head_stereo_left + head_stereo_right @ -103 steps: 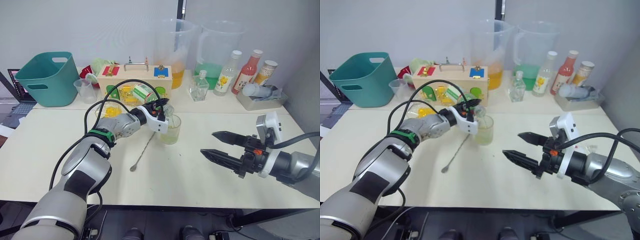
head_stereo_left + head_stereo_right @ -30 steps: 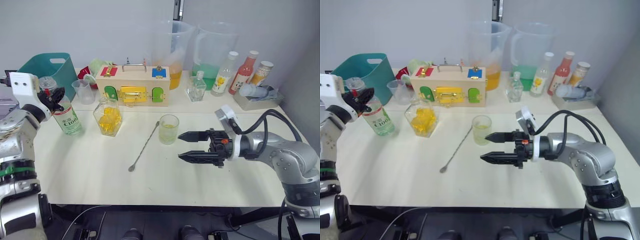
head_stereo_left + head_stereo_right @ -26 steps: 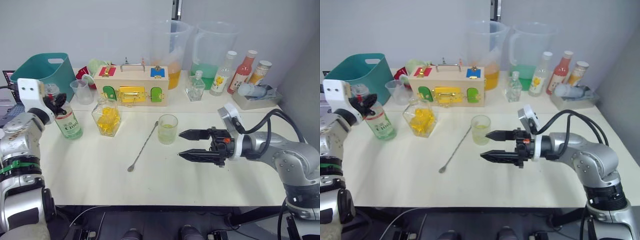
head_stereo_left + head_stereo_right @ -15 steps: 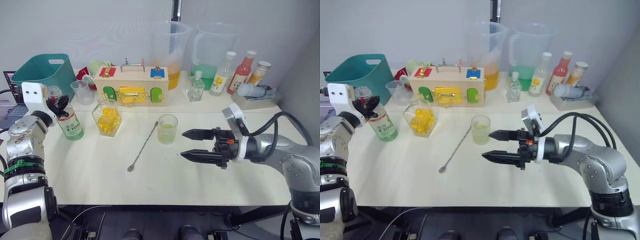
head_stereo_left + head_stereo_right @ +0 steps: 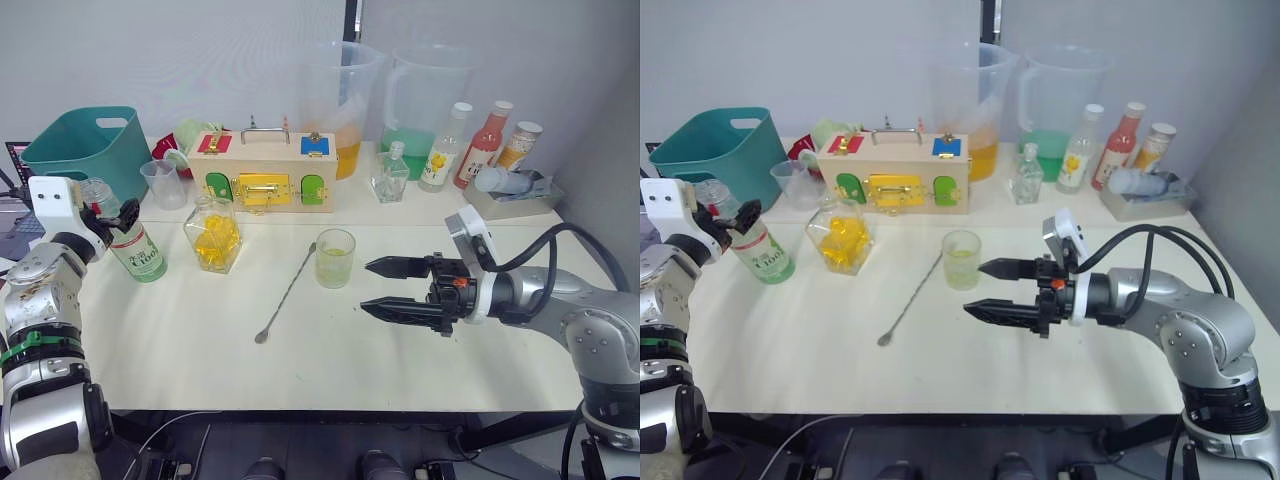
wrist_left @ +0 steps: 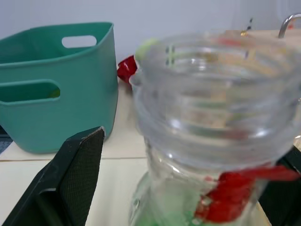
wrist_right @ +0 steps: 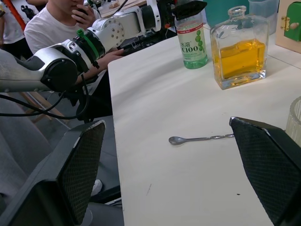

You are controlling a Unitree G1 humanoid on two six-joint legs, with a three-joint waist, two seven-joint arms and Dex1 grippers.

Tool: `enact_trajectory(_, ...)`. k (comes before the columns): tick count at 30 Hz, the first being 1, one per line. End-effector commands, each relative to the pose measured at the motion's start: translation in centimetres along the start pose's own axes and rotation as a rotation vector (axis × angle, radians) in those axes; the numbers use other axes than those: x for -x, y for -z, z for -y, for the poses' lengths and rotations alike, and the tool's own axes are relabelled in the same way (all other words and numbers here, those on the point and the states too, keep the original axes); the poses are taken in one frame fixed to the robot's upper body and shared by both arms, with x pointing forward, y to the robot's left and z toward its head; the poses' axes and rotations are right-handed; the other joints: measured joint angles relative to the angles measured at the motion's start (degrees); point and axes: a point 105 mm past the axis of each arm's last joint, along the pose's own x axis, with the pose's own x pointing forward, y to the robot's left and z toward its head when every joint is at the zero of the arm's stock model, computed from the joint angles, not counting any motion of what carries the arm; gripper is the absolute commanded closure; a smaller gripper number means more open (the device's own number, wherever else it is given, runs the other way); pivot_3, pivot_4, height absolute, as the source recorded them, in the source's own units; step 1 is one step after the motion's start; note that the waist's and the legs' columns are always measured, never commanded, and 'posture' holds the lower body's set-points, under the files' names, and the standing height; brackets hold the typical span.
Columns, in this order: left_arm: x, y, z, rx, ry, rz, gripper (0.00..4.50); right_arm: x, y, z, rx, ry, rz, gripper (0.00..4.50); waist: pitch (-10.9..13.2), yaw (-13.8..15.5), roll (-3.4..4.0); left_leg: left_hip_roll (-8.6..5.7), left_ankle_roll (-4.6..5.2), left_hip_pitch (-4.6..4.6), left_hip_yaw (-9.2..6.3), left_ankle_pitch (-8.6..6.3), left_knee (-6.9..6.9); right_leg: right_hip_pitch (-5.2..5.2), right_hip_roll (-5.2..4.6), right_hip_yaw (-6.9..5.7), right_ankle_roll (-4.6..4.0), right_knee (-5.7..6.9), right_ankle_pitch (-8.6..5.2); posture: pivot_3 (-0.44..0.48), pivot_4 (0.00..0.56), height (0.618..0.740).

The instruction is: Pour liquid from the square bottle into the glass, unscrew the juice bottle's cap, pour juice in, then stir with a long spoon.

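Juice bottle [image 5: 136,248] stands between open fingers of left claw [image 5: 112,221].

A matt cream table [image 5: 400,360] holds a clear glass [image 5: 335,258], a thin shiny metal spoon [image 5: 286,294] and a glossy clear square bottle [image 5: 214,234]. The juice bottle [image 5: 133,243] is clear plastic with a glossy label. Behind stand a pale wooden box [image 5: 267,170], a matt teal plastic bin [image 5: 90,155] and translucent plastic jugs [image 5: 345,95].
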Motion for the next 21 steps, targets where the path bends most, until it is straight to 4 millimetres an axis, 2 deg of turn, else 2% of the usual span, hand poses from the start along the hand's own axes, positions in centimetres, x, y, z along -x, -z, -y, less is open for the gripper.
enact_trajectory(1, 0.4, -4.7, 0.8, -0.014, 0.049, 0.192, 0.01, 0.3, -1.3, -0.6, 0.054, -0.012, 0.022, 0.00, 0.00, 0.00, 0.00, 0.00, 0.00, 0.00, 0.00, 0.00, 0.00, 0.00, 0.00, 0.00, 0.00, 0.00, 0.00, 0.000, 0.150, 0.740)
enact_trajectory(3, 0.6, -5.7, 1.1, -0.012, 0.060, 0.232, 0.01, 0.3, -1.3, -0.6, 0.054, -0.013, 0.022, 0.00, 0.00, -0.01, 0.00, 0.00, 0.00, 0.00, 0.00, 0.00, 0.00, 0.00, 0.00, 0.00, 0.00, -0.01, 0.00, 0.000, 0.150, 0.740)
enact_trajectory(6, 1.4, -9.2, 2.2, -0.016, 0.126, 0.386, 0.01, 0.1, -1.3, -0.5, 0.052, -0.020, 0.027, 0.00, 0.00, -0.05, 0.00, 0.01, 0.00, 0.01, 0.00, 0.00, -0.01, 0.00, 0.00, 0.00, 0.00, 0.00, 0.00, 0.000, 0.150, 0.740)
enact_trajectory(8, 2.0, -10.8, 2.7, -0.045, 0.170, 0.462, 0.01, 0.0, -1.2, -0.4, 0.048, -0.022, 0.028, 0.00, 0.00, -0.05, 0.00, 0.01, 0.00, 0.00, 0.00, 0.00, -0.01, -0.01, 0.01, 0.00, 0.00, -0.01, 0.00, 0.000, 0.150, 0.740)
enact_trajectory(10, 2.3, -11.5, 2.8, -0.061, 0.185, 0.491, 0.01, -0.1, -1.0, -0.4, 0.044, -0.024, 0.025, 0.00, 0.00, -0.04, 0.00, 0.01, 0.00, 0.00, 0.00, 0.00, -0.01, -0.01, 0.01, 0.01, 0.00, -0.02, 0.00, 0.000, 0.150, 0.740)
enact_trajectory(13, 2.9, -13.5, 4.7, -0.103, 0.300, 0.532, 0.01, -0.1, -0.9, -0.2, 0.040, -0.024, 0.026, 0.00, 0.00, -0.14, 0.00, 0.01, 0.00, 0.01, 0.00, 0.00, -0.01, -0.01, 0.01, 0.01, 0.00, -0.02, 0.00, 0.000, 0.150, 0.740)
enact_trajectory(14, 3.1, -13.8, 5.2, -0.108, 0.325, 0.535, 0.01, -0.1, -0.9, -0.2, 0.040, -0.023, 0.027, 0.00, 0.00, -0.14, 0.00, 0.01, 0.00, 0.00, 0.00, 0.00, -0.01, -0.01, 0.02, 0.01, 0.00, -0.02, 0.00, 0.000, 0.150, 0.740)
enact_trajectory(17, 3.9, -14.1, 8.5, -0.102, 0.521, 0.491, 0.01, -0.2, -1.1, 0.4, 0.047, -0.002, 0.050, 0.00, 0.01, -0.14, -0.01, 0.01, 0.00, 0.00, 0.00, 0.00, 0.00, 0.00, 0.02, 0.00, 0.00, -0.03, 0.00, 0.000, 0.150, 0.740)
enact_trajectory(21, 7.0, -11.5, 14.0, -0.078, 0.861, 0.304, 0.01, 0.0, -1.3, 1.2, 0.053, 0.036, 0.070, 0.00, 0.01, -0.30, 0.01, 0.01, 0.00, 0.02, 0.01, 0.00, -0.03, 0.01, 0.00, 0.03, 0.01, -0.02, 0.00, 0.000, 0.150, 0.740)
